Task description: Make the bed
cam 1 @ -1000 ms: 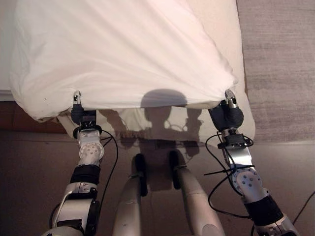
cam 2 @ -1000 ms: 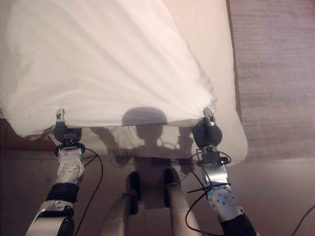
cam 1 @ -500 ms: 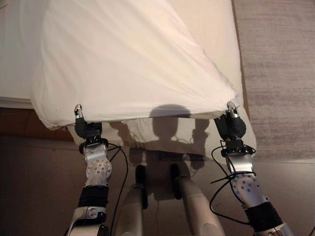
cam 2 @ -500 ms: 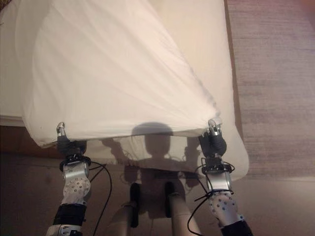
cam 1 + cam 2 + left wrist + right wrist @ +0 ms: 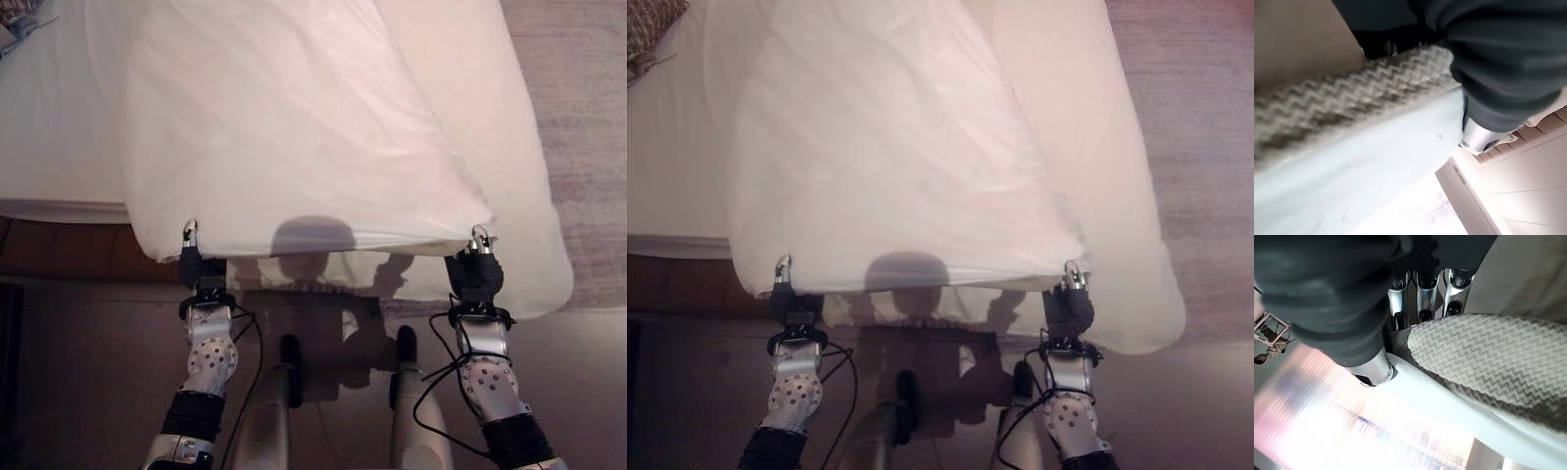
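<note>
white duvet (image 5: 294, 127): spread lengthwise over the bed (image 5: 49, 147), near edge lifted off the foot of the bed and stretched between the two hands; cloth pulled into folds that run toward the right corner.

left hand (image 5: 196, 257): at the duvet's near left corner, dark ribbed cover below the hem, a silver finger (image 5: 189, 232) showing against the edge. the left wrist view shows the thumb (image 5: 1476, 139) pressed to the white cloth and the rest of the fingers hidden; reads as clamped on the duvet corner.

right hand (image 5: 476, 269): at the duvet's near right corner, level with the left hand. the right wrist view shows the fingers (image 5: 1422, 298) curled and the thumb (image 5: 1374, 369) on the white cloth; pinching the duvet.

woven mattress side (image 5: 1484, 357): herringbone weave, lying directly against the white duvet edge in both wrist views, below the duvet, not held.

mattress sheet (image 5: 544, 255): cream, rounded corner showing past the right hand and beyond the duvet's right side.

bed frame (image 5: 69, 253): reddish-brown wood, visible below the mattress on the left.

rug (image 5: 588, 117): grey, ribbed texture, on the floor to the right of the bed.

patterned item (image 5: 649, 24): dark, at the far left corner on the bed; too little in frame to identify.
</note>
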`<state>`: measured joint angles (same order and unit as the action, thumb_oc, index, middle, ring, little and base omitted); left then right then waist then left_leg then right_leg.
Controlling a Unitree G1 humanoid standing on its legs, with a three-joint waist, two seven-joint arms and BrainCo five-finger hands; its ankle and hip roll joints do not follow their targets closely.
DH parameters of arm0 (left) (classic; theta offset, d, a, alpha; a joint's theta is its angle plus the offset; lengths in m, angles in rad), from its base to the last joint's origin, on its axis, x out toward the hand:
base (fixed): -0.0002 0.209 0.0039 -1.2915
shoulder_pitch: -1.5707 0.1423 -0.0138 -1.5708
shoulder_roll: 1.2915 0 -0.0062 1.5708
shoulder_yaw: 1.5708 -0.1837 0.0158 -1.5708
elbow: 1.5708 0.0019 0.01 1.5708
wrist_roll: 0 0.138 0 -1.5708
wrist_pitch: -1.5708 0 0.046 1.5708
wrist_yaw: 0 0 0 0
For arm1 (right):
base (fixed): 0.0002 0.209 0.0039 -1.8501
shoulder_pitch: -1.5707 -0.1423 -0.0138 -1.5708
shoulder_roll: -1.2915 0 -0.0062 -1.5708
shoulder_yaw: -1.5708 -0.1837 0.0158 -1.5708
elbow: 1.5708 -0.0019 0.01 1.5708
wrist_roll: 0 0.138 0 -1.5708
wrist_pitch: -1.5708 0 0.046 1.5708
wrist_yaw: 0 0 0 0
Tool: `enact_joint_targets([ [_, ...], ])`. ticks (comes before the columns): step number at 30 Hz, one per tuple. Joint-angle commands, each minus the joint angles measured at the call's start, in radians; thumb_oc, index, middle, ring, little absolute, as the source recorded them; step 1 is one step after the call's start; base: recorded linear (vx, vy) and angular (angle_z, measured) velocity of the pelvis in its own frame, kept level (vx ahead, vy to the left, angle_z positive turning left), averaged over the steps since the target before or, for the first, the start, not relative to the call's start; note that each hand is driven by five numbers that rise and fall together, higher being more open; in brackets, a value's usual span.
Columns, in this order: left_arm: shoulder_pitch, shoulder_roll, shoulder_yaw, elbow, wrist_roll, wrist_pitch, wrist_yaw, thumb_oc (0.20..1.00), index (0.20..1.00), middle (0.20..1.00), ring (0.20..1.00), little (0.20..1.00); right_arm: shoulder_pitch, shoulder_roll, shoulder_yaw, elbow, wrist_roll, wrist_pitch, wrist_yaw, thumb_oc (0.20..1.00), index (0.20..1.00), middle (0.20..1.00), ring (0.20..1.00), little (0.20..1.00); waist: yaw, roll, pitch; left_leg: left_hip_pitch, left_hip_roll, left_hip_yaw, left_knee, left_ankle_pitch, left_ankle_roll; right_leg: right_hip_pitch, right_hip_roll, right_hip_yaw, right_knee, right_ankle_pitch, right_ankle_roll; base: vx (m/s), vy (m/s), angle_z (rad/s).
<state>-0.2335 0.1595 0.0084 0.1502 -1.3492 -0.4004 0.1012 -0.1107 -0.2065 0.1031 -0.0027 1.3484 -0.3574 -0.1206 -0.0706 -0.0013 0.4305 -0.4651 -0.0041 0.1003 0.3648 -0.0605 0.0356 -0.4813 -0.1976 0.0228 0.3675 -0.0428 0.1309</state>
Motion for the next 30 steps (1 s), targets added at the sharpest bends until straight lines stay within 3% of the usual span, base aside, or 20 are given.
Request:
enact_joint_targets([
  [1,0.057,0.061,0.075,-0.109,0.038,-0.032,-0.01,0.2,0.2,0.2,0.2,0.2,0.031,-0.02,-0.049,0.001,0.007,-0.065,0.039,0.2,0.2,0.2,0.2,0.2,-0.042,-0.026,-0.069,0.062,-0.019,0.01,-0.146,0.039,-0.057,-0.011,0.127,-0.052,-0.166,0.102,-0.007,0.03,0.411,-0.08],
  [3,0.053,0.05,0.071,-0.097,0.049,-0.023,-0.012,0.2,0.2,0.2,0.2,0.2,0.043,-0.019,-0.046,0.02,0.002,-0.066,0.047,0.2,0.2,0.2,0.2,0.2,-0.051,-0.034,-0.071,0.08,-0.044,0.017,-0.171,0.049,-0.053,-0.019,0.203,-0.027,-0.131,0.077,-0.023,0.02,0.164,-0.02],
  [5,0.062,0.045,0.058,-0.102,0.059,-0.022,-0.01,0.2,0.2,0.2,0.2,0.2,0.053,-0.021,-0.029,0.018,0.004,-0.062,0.057,0.2,0.2,0.2,0.2,0.2,-0.05,-0.045,-0.075,0.084,-0.057,0.03,-0.183,0.049,-0.048,-0.001,0.232,-0.038,-0.127,0.066,-0.036,0.0,0.063,0.07],
  [6,0.071,0.042,0.037,-0.118,0.069,-0.018,-0.007,0.2,0.2,0.2,0.2,0.2,0.059,-0.043,-0.017,0.023,-0.029,-0.057,0.05,0.2,0.2,0.2,0.2,0.2,-0.052,-0.035,-0.08,0.087,-0.063,0.033,-0.198,0.05,-0.045,-0.005,0.257,-0.014,-0.123,0.058,-0.046,0.01,0.011,0.04],
  [11,0.096,0.019,0.018,-0.144,0.072,-0.022,-0.011,0.2,0.2,0.2,0.2,0.2,0.068,-0.07,-0.014,0.019,-0.057,-0.046,0.032,0.2,0.2,0.2,0.2,0.2,-0.047,-0.009,-0.087,0.08,-0.049,0.06,-0.154,0.039,-0.045,0.022,0.245,0.0,-0.144,0.057,-0.054,0.02,-0.059,-0.13],
  [13,0.098,0.001,0.004,-0.156,0.061,-0.022,-0.017,0.2,0.2,0.2,0.2,0.2,0.066,-0.077,-0.033,0.019,-0.055,-0.055,0.021,0.2,0.2,0.2,0.2,0.2,-0.053,-0.008,-0.075,0.033,-0.033,0.09,-0.016,0.031,-0.074,0.056,0.231,-0.003,-0.166,0.054,-0.061,-0.01,-0.169,-0.02],
  [14,0.096,-0.002,-0.001,-0.162,0.066,-0.018,-0.019,0.2,0.2,0.2,0.2,0.2,0.069,-0.084,-0.044,0.019,-0.065,-0.054,0.015,0.2,0.2,0.2,0.2,0.2,-0.05,-0.006,-0.068,0.016,-0.025,0.085,0.02,0.043,-0.092,0.071,0.227,-0.007,-0.168,0.046,-0.065,-0.02,-0.141,0.19],
  [16,0.103,-0.013,-0.004,-0.176,0.062,-0.019,-0.026,0.2,0.2,0.2,0.2,0.2,0.066,-0.092,-0.05,0.026,-0.07,-0.051,0.016,0.2,0.2,0.2,0.2,0.2,-0.03,-0.003,-0.057,-0.001,-0.084,-0.006,0.048,0.053,-0.111,0.07,0.238,-0.002,-0.151,0.046,-0.073,-0.01,-0.084,0.15],
  [17,0.118,-0.021,0.001,-0.196,0.051,-0.024,-0.021,0.2,0.2,0.2,0.2,0.2,0.06,-0.092,-0.055,0.029,-0.068,-0.065,0.011,0.2,0.2,0.2,0.2,0.2,-0.031,-0.005,-0.068,0.003,-0.062,-0.033,0.001,0.025,-0.086,0.053,0.243,0.01,-0.129,0.04,-0.071,0.0,-0.05,-0.13],
  [19,0.121,-0.02,-0.001,-0.209,0.054,-0.026,-0.018,0.2,0.2,0.2,0.2,0.2,0.055,-0.09,-0.055,0.032,-0.065,-0.068,0.01,0.2,0.2,0.2,0.2,0.2,-0.027,-0.007,-0.074,-0.003,-0.044,-0.057,-0.017,0.03,-0.08,0.047,0.243,0.019,-0.128,0.037,-0.07,0.01,0.005,-0.1],
  [20,0.122,-0.015,0.01,-0.224,0.061,-0.031,-0.014,0.2,0.2,0.2,0.2,0.2,0.048,-0.087,-0.054,0.036,-0.062,-0.072,0.01,0.2,0.2,0.2,0.2,0.2,-0.017,-0.013,-0.075,-0.003,-0.015,-0.106,-0.053,0.044,-0.078,0.045,0.241,0.034,-0.126,0.031,-0.068,0.01,0.053,-0.1],
  [22,0.119,-0.009,0.023,-0.236,0.062,-0.047,-0.012,0.2,0.2,0.2,0.2,0.2,0.04,-0.083,-0.056,0.042,-0.051,-0.084,0.015,0.2,0.2,0.2,0.2,0.2,-0.01,-0.024,-0.075,0.004,0.064,-0.192,-0.158,0.121,-0.087,0.03,0.232,0.057,-0.105,0.022,-0.073,0.0,0.109,-0.21],
  [24,0.118,0.002,0.03,-0.246,0.067,-0.055,-0.013,0.2,0.2,0.2,0.2,0.2,0.038,-0.084,-0.057,0.051,-0.047,-0.089,0.016,0.2,0.2,0.2,0.2,0.2,-0.007,-0.024,-0.077,0.017,0.138,-0.234,-0.251,0.192,-0.095,0.01,0.225,0.065,-0.069,0.003,-0.078,0.01,0.195,-0.21],
  [27,0.104,0.01,0.028,-0.25,0.066,-0.07,-0.011,0.2,0.2,0.2,0.2,0.2,0.031,-0.089,-0.061,0.06,-0.055,-0.096,0.006,0.2,0.2,0.2,0.2,0.2,-0.004,-0.009,-0.073,0.059,0.225,-0.199,-0.376,0.257,-0.136,0.004,0.196,0.061,-0.035,-0.023,-0.06,0.04,0.317,-0.04],
  [28,0.104,0.01,0.028,-0.25,0.066,-0.07,-0.011,0.2,0.2,0.2,0.2,0.2,0.031,-0.089,-0.061,0.06,-0.055,-0.096,0.006,0.2,0.2,0.2,0.2,0.2,-0.003,-0.009,-0.073,0.06,0.226,-0.199,-0.377,0.257,-0.136,0.005,0.196,0.062,-0.035,-0.023,-0.06,0.07,0.514,0.05],
  [29,0.092,0.017,0.019,-0.239,0.064,-0.07,-0.012,0.2,0.2,0.2,0.2,0.2,0.024,-0.089,-0.059,0.063,-0.07,-0.096,-0.006,0.2,0.2,0.2,0.2,0.2,-0.002,0.008,-0.072,0.089,0.233,-0.147,-0.376,0.25,-0.15,0.006,0.165,0.059,-0.033,-0.019,-0.03,0.06,0.583,0.05],
  [30,0.09,0.025,0.008,-0.231,0.071,-0.068,-0.013,0.2,0.2,0.2,0.2,0.2,0.019,-0.081,-0.055,0.066,-0.068,-0.095,-0.004,0.2,0.2,0.2,0.2,0.2,0.002,0.008,-0.072,0.069,0.215,-0.16,-0.331,0.228,-0.149,0.008,0.145,0.068,-0.046,0.001,-0.009,0.07,0.773,0.08],
])
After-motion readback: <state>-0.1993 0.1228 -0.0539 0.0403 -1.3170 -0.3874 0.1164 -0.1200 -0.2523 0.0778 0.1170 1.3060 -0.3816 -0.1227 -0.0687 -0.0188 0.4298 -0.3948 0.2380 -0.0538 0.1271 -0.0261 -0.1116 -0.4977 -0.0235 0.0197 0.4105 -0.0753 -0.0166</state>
